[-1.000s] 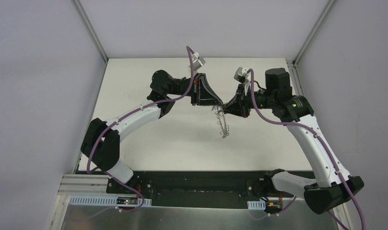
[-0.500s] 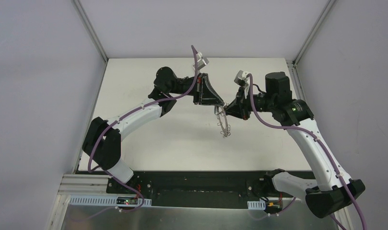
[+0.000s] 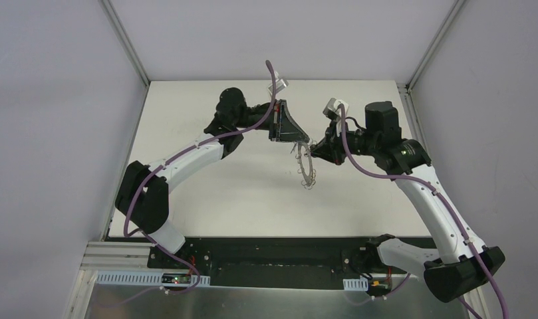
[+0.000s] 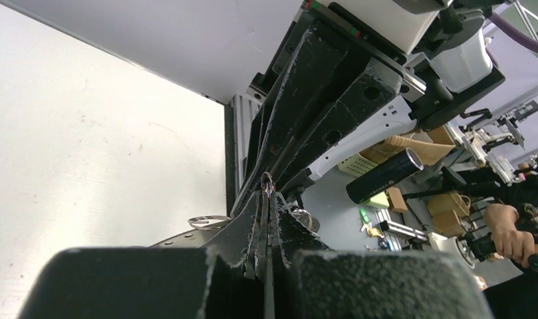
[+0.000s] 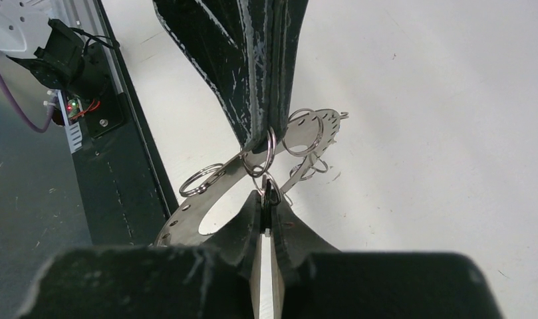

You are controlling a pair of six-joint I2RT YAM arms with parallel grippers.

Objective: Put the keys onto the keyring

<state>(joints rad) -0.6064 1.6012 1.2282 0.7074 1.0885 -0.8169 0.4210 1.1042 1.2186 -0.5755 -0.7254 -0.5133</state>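
Up above the table (image 3: 253,199), the two grippers meet tip to tip, well clear of the surface. From the right wrist camera, the left gripper (image 5: 261,141) comes down from the top of the view with its jaws pressed tight together, pinching one wire loop (image 5: 270,149) on the rim of the keyring (image 5: 183,219). That grey plate hangs tilted from the pinched loop, its row of small holes showing along the edge and several more loops standing out around it. Directly beneath, the right gripper (image 5: 265,199) points up with its fingers nearly together, clamped on a small dark piece that appears to be the black key (image 5: 271,191), though it is too small and too hidden to be sure. That piece sits right against the bottom of the pinched loop, touching it or just short of it. From the top camera the keyring dangles edge-on below the meeting tips, above the middle of the table. A blue key cannot be made out in any view.
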